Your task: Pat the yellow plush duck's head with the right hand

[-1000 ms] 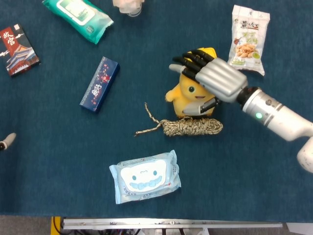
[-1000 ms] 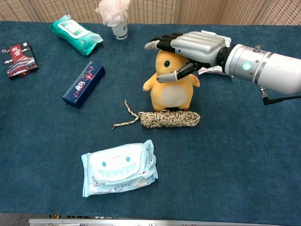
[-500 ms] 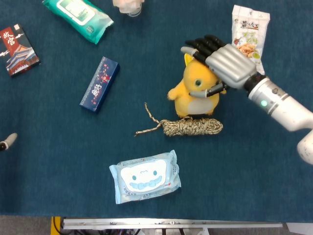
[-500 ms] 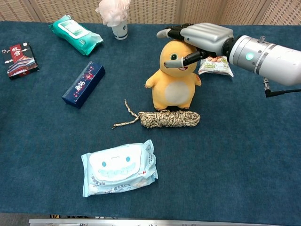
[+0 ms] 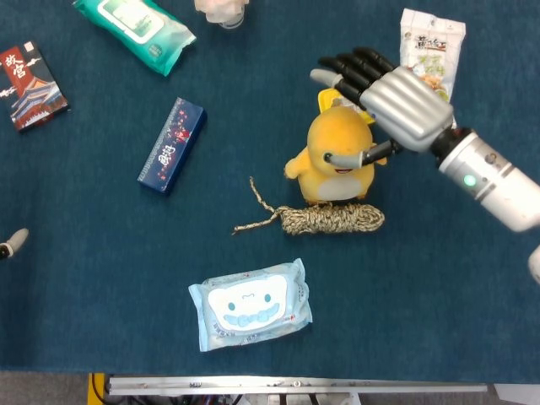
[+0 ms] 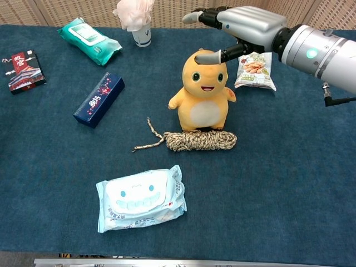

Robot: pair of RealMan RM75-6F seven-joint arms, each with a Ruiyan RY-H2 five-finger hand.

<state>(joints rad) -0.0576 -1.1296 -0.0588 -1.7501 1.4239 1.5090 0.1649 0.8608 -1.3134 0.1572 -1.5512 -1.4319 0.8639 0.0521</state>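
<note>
Right hand (image 6: 245, 25) has lifted off the yellow plush duck (image 6: 203, 93) since a second ago, when it lay flat on the head; duck face now uncovered.

Hand hovers palm-down above the duck's head, fingers (image 5: 348, 69) spread and extended, holding nothing; thumb reaches toward the top of the head, and contact can't be confirmed. Duck stands upright at table (image 6: 289, 178) centre, touching the coiled rope (image 6: 199, 141) at its 6 o'clock. Snack bag (image 6: 255, 70) at the duck's 2 o'clock, near the hand. Navy box (image 6: 99, 99) at 9 o'clock, well apart. Blue wipes pack (image 6: 140, 198) at 7 o'clock. Green wipes pack (image 6: 89, 40) and red box (image 6: 23, 70) at 10 o'clock. Left hand (image 5: 10, 245): only a sliver at head view's left edge, state can't be told.
</note>
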